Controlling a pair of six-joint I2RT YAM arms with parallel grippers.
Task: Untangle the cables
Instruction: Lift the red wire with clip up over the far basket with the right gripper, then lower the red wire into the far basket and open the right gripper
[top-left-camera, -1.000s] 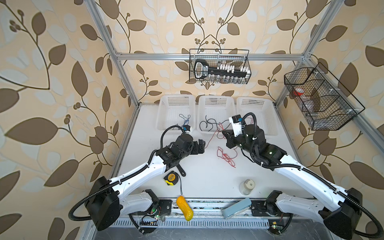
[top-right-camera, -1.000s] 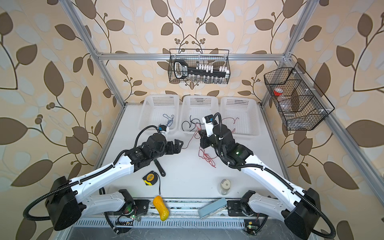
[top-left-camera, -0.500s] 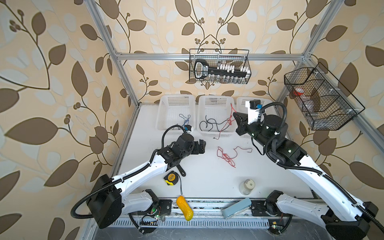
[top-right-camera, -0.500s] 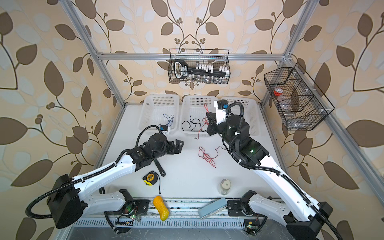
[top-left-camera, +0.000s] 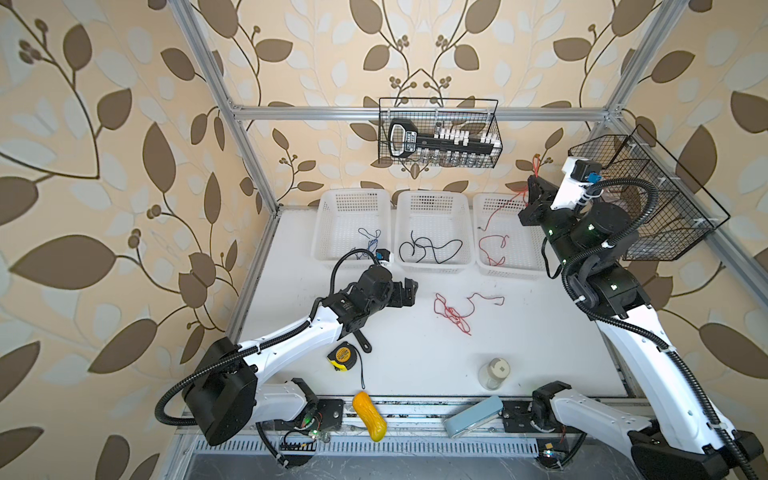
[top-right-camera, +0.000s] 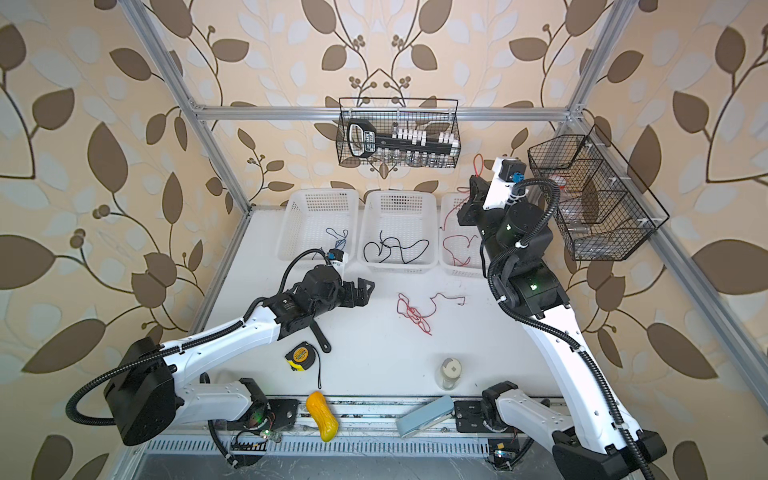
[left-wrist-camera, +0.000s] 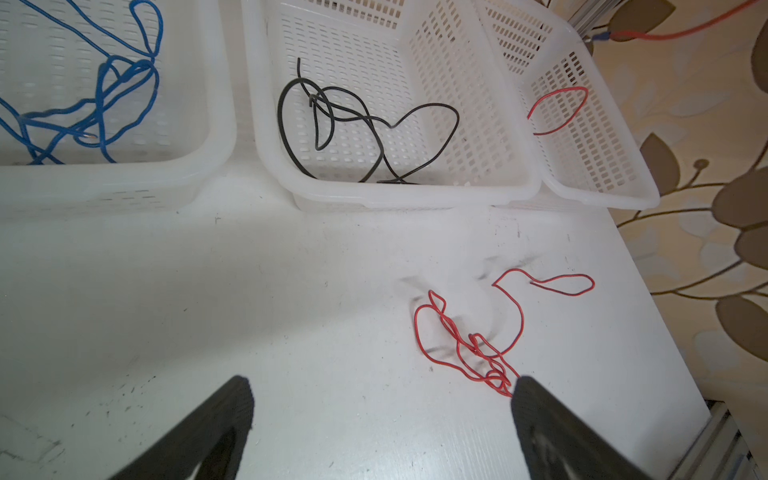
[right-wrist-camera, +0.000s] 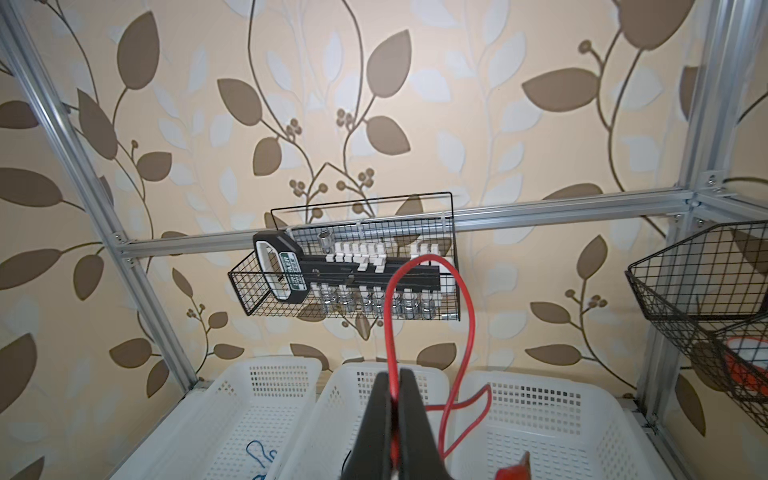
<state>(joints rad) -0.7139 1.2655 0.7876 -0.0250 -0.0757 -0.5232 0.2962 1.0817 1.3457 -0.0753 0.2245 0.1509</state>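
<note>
The right gripper (right-wrist-camera: 392, 374) is raised high over the right basket (top-left-camera: 507, 272), pinched tight on a red wire (right-wrist-camera: 426, 257) that loops above it and trails down toward that basket. Let go from this height, or swung sideways, the slack could drop across the rim or land on the red strands already inside and knot up again. A wire this thin could also slip out of the pinch.

The left gripper (left-wrist-camera: 380, 386) hangs wide apart and empty over the table (left-wrist-camera: 166, 291), just beside the red tangle (left-wrist-camera: 473, 345). A pull from 1 side alone would likely tighten that knot.

The black wire (left-wrist-camera: 365, 117) lies in the middle basket (left-wrist-camera: 415, 199) and the blue wire (left-wrist-camera: 101, 104) in the left basket (left-wrist-camera: 124, 174).

In both top views the right arm covers part of the right basket. I cannot tell where the held wire ends, nor how many wires make up the tangle.
</note>
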